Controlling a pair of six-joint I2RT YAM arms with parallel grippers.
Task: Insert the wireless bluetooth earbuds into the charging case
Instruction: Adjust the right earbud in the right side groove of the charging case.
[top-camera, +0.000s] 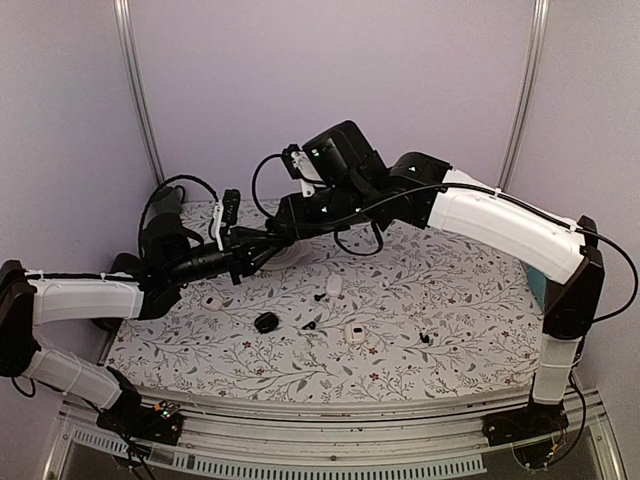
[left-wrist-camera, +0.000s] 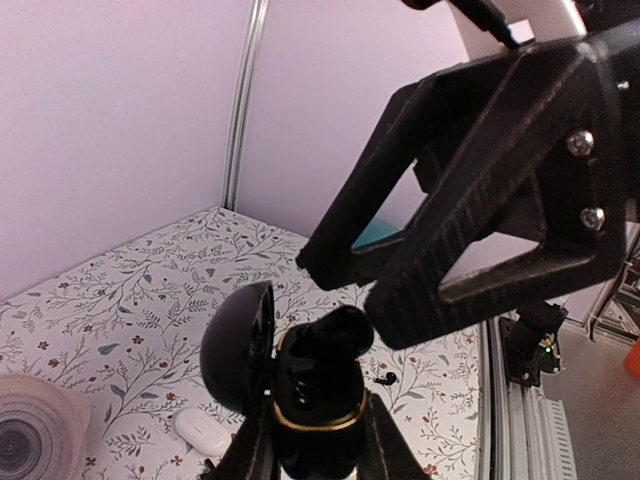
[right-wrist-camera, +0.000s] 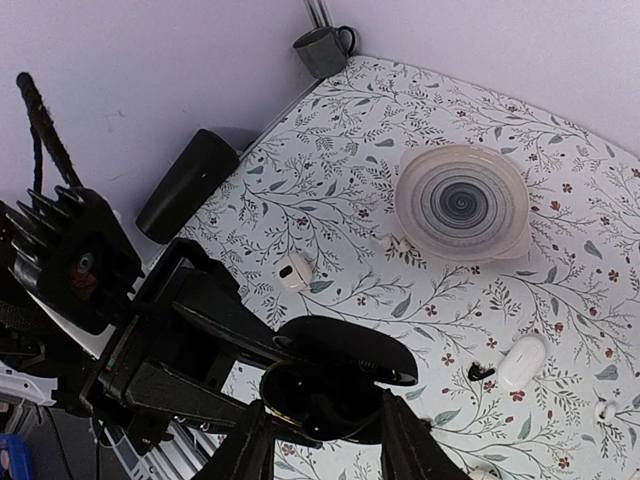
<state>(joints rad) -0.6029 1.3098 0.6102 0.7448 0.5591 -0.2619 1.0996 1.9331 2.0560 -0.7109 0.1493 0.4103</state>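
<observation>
My left gripper (left-wrist-camera: 318, 440) (top-camera: 258, 252) is shut on a black charging case (left-wrist-camera: 315, 415) with a gold rim, held upright above the table. Its lid (left-wrist-camera: 238, 345) is open to the left. A glossy black earbud (left-wrist-camera: 342, 332) sticks out of the case mouth. My right gripper (right-wrist-camera: 320, 402) (top-camera: 287, 230) hangs right over it, jaws apart, one fingertip (left-wrist-camera: 400, 310) beside the earbud. I cannot tell if it touches. In the right wrist view the case (right-wrist-camera: 330, 395) sits between my fingertips. More loose earbuds (top-camera: 320, 296) (top-camera: 310, 323) (top-camera: 427, 339) lie on the table.
Small white cases (top-camera: 334, 286) (top-camera: 355, 334) (top-camera: 212, 300) and a round black object (top-camera: 266, 322) lie on the flowered tabletop. A grey-swirl plate (right-wrist-camera: 462, 203), a dark mug (right-wrist-camera: 322, 50) and a black cylinder (right-wrist-camera: 187, 184) stand toward the back left.
</observation>
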